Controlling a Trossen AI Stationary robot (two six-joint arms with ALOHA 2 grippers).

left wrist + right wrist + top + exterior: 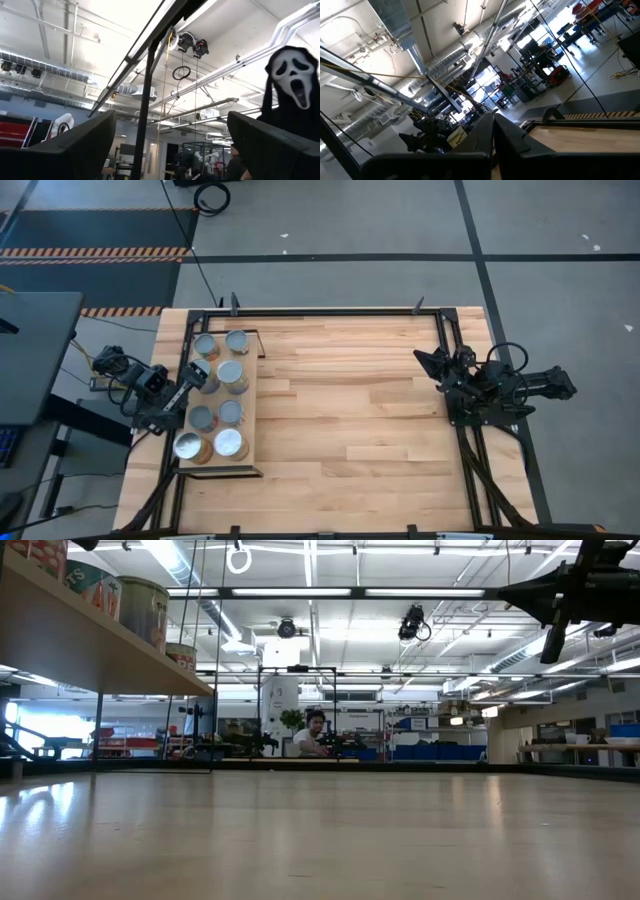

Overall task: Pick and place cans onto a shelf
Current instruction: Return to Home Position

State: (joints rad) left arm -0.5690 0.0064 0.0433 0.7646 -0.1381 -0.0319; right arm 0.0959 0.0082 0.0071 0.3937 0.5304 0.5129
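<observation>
Several cans (232,376) with silver or bluish-grey tops stand upright on the pale plywood shelf (252,395) at the table's left side. In the low view the shelf (90,645) shows raised on its black frame, with cans (145,610) on it. My left gripper (197,373) is above the shelf's left edge. Its wrist view shows it open and empty (171,114), tipped up toward the ceiling. My right gripper (422,359) is shut and empty, held above the table's right side; it also shows in its wrist view (493,122).
The striped-wood tabletop (350,410) lies bare between the shelf and my right arm. Black frame rails (330,311) run along the table's far edge and sides. A person (316,732) sits far behind the table.
</observation>
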